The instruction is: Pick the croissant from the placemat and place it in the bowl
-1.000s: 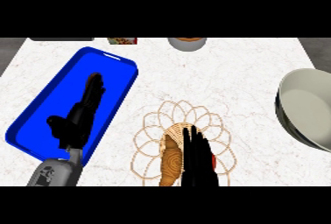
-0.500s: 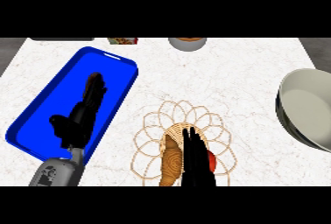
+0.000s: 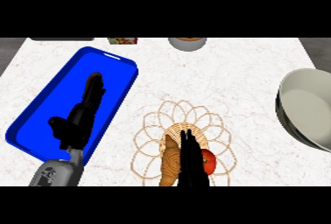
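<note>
Right robot hand (image 3: pixel 190 159) sits over the placemat (image 3: pixel 155 127), fingers straight and pressed together, between croissant (image 3: pixel 170 164) and a red item (image 3: pixel 208 160), lining up the grasp. Bowl (image 3: pixel 309 109) waits far right. Left robot hand (image 3: pixel 81 116) rests over the blue tray (image 3: pixel 119 70).

The placemat (image 3: pixel 155 131) lay at the counter's (image 3: pixel 226 78) near middle, with the croissant (image 3: pixel 170 164) on it and a tomato (image 3: pixel 208 161) just right of that. A tray (image 3: pixel 119 78) lay to the left, the bowl (image 3: pixel 310 109) far right.
</note>
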### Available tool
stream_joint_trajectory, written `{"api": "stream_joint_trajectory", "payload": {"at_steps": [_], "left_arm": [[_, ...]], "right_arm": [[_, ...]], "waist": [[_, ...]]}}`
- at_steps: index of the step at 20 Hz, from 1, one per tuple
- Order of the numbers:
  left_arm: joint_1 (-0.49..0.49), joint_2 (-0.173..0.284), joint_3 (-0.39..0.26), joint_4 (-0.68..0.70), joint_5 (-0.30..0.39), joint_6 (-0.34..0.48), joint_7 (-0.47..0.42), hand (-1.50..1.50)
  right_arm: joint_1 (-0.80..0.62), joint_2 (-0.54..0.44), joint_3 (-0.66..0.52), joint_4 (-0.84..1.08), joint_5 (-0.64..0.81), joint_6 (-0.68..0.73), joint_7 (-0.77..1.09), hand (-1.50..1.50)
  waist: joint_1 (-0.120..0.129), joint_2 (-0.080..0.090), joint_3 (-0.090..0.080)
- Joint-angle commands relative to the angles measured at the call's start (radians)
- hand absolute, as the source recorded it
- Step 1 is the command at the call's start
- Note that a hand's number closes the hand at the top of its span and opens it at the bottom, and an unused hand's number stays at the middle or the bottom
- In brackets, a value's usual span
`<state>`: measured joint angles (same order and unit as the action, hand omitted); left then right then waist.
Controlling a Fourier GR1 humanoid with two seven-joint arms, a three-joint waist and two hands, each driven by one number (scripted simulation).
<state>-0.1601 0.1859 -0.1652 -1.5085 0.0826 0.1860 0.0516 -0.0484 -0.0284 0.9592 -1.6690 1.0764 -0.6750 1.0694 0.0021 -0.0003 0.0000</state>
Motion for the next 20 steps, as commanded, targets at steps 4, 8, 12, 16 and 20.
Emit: {"api": "stream_joint_trajectory", "payload": {"at_steps": [4,8,12,16,20], "left_arm": [[-0.02,0.002,0.023,-0.021,0.005,-0.017,0.047,0.0],[0.001,-0.006,0.02,-0.023,-0.018,-0.01,0.011,0.0],[0.021,-0.004,0.024,-0.006,-0.012,-0.042,-0.009,0.0],[0.021,-0.043,0.003,0.003,-0.048,-0.003,-0.01,0.0],[0.005,-0.039,0.011,-0.029,-0.053,0.001,0.013,0.0]], "right_arm": [[-0.022,0.027,-0.011,0.097,0.028,-0.061,0.158,-1.5],[0.025,0.028,-0.048,0.127,0.061,-0.015,0.15,-1.5],[-0.058,0.028,-0.057,0.201,0.01,0.004,0.164,-1.5],[-0.095,0.028,-0.027,0.265,-0.078,-0.093,0.132,-1.5],[-0.091,0.028,0.038,0.344,-0.08,0.017,0.025,1.5]], "waist": [[-0.001,0.0,0.0],[-0.002,-0.001,0.0],[0.002,0.001,0.0],[0.006,0.002,0.0],[0.007,0.002,0.0]]}}
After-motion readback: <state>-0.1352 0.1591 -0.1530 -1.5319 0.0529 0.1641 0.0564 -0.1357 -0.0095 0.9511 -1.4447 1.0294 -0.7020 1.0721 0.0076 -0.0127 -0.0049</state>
